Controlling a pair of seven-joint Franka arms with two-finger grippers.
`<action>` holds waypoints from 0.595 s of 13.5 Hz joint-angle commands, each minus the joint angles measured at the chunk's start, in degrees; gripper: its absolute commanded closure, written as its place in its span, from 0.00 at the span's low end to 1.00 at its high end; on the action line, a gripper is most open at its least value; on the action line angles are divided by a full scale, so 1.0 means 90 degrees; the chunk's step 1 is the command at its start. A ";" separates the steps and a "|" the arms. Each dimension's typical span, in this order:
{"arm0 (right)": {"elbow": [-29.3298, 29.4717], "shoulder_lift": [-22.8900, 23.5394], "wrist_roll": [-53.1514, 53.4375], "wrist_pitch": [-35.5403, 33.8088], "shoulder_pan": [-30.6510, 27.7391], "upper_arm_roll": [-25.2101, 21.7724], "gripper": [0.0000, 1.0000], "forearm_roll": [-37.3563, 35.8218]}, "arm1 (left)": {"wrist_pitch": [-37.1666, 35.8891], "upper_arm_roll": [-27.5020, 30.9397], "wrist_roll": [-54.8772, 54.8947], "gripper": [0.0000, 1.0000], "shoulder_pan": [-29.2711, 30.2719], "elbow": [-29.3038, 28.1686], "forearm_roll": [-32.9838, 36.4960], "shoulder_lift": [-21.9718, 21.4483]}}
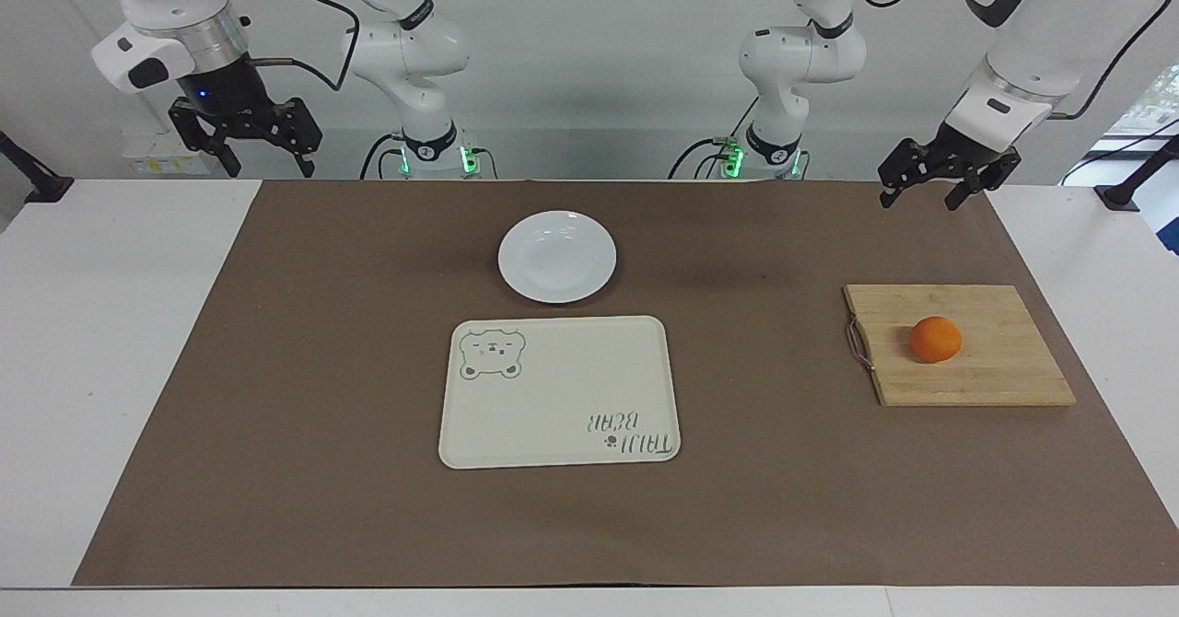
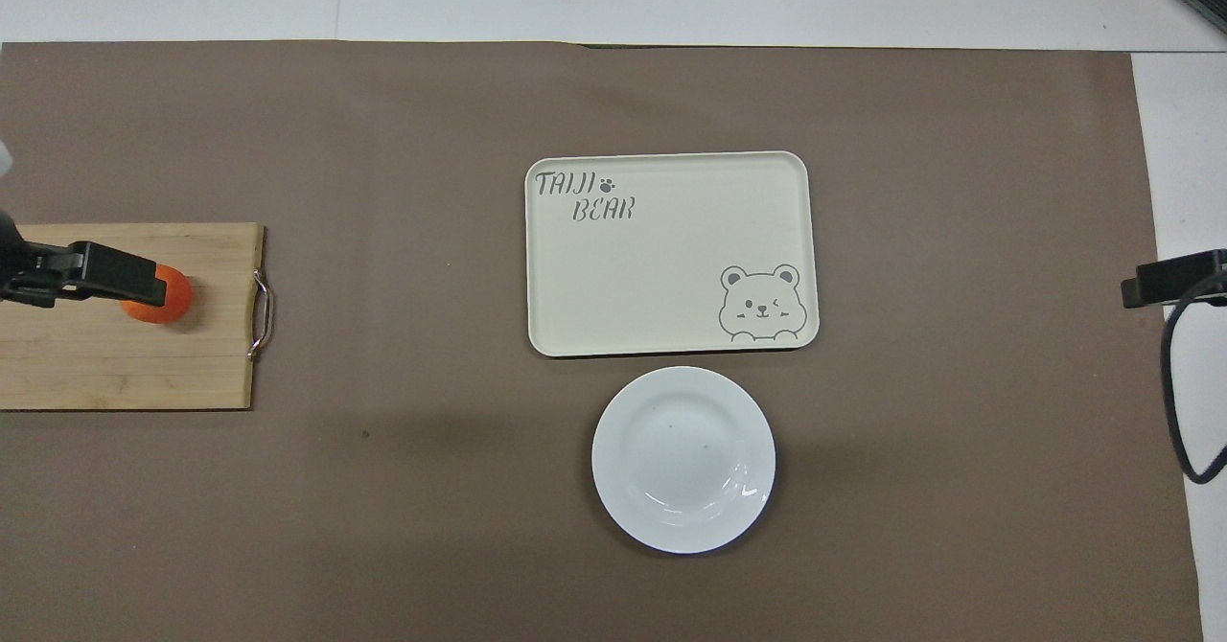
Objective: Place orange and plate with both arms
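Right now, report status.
Both grippers open, raised: left gripper, right gripper. Orange on cutting board; plate beside tray. Nothing obstructing.

The plate looked glossy; the board was wood with a metal handle; the mat looked matt.

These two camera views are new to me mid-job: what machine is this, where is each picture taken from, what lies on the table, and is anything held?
Two white robot arms work here. One picture faces them; the other looks down from above their own end. The left gripper hangs open, high over the table edge near the cutting board, holding nothing. The right gripper hangs open at the other end, also holding nothing. The orange sits on the board. The white plate lies mid-table, nearer to the robots than the cream bear tray beside it. All rest on a brown mat.
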 commanded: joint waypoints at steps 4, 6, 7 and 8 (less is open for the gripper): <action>0.0085 0.0005 -0.0083 -0.0133 -0.0045 0.0018 0.00 0.0124 | -0.0192 0.0052 -0.0024 0.00 0.0004 0.0081 0.0094 0.0033; 0.0085 0.0005 -0.0083 -0.0133 -0.0045 0.0018 0.00 0.0124 | -0.0183 0.0062 -0.0024 0.00 0.0004 0.0071 0.0094 0.0033; 0.0085 0.0005 -0.0083 -0.0133 -0.0045 0.0018 0.00 0.0124 | -0.0192 0.0062 -0.0024 0.00 0.0004 0.0061 0.0094 0.0023; 0.0085 0.0005 -0.0083 -0.0133 -0.0045 0.0018 0.00 0.0124 | -0.0183 0.0062 -0.0024 0.00 0.0004 0.0061 0.0094 0.0023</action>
